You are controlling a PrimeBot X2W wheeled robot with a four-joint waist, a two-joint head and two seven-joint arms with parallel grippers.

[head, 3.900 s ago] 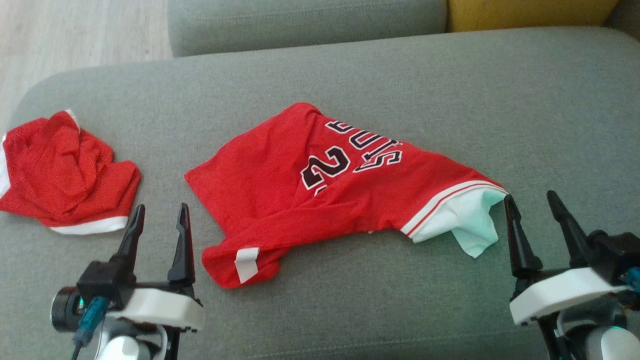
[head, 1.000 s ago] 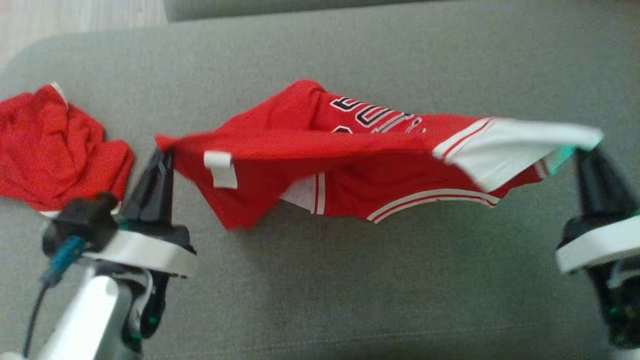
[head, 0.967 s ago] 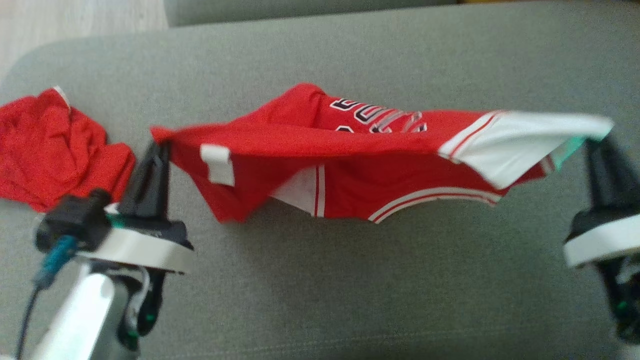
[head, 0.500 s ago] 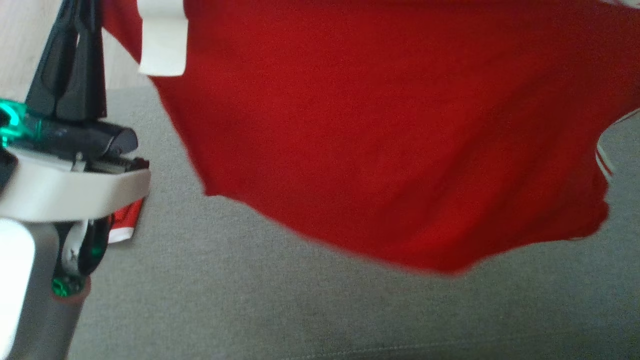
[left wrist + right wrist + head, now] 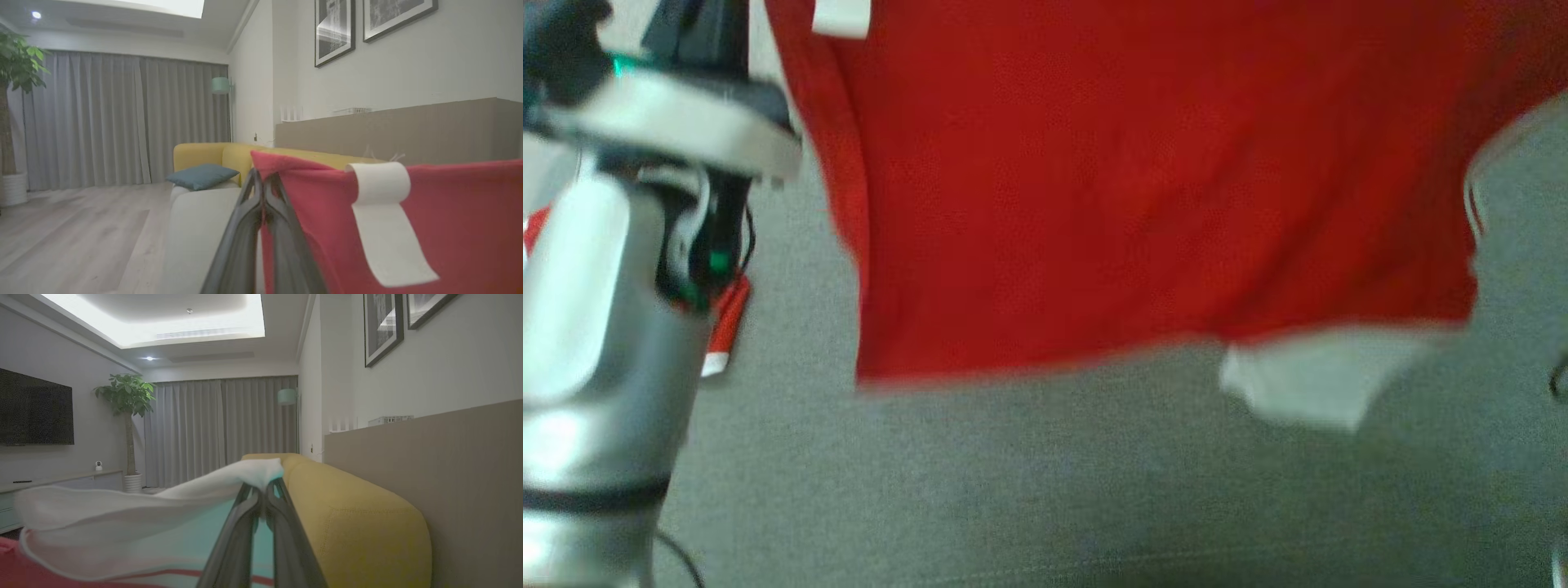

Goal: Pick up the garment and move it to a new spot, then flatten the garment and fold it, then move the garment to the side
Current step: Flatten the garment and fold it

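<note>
The garment (image 5: 1143,196) is a red jersey with white trim, and it hangs in the air like a curtain over the grey sofa seat (image 5: 1013,490). A white flap dangles from its lower right edge. My left gripper (image 5: 263,192) is shut on the garment's (image 5: 449,224) red top corner, beside a white tag. At the other end, the right gripper (image 5: 263,494) is shut on the white sleeve edge of the garment (image 5: 122,506). In the head view the left arm (image 5: 596,310) stands raised at the left.
A second red garment (image 5: 723,327) lies on the sofa seat behind my left arm. A yellow sofa (image 5: 351,522) with a blue cushion (image 5: 202,175) lies beyond the grippers. Wooden floor (image 5: 73,232), curtains and a potted plant (image 5: 126,416) are further off.
Both grippers have lifted the garment off the sofa seat, from stretched low between them a second ago to hanging high. Its hem has swung and a white flap now dangles.
</note>
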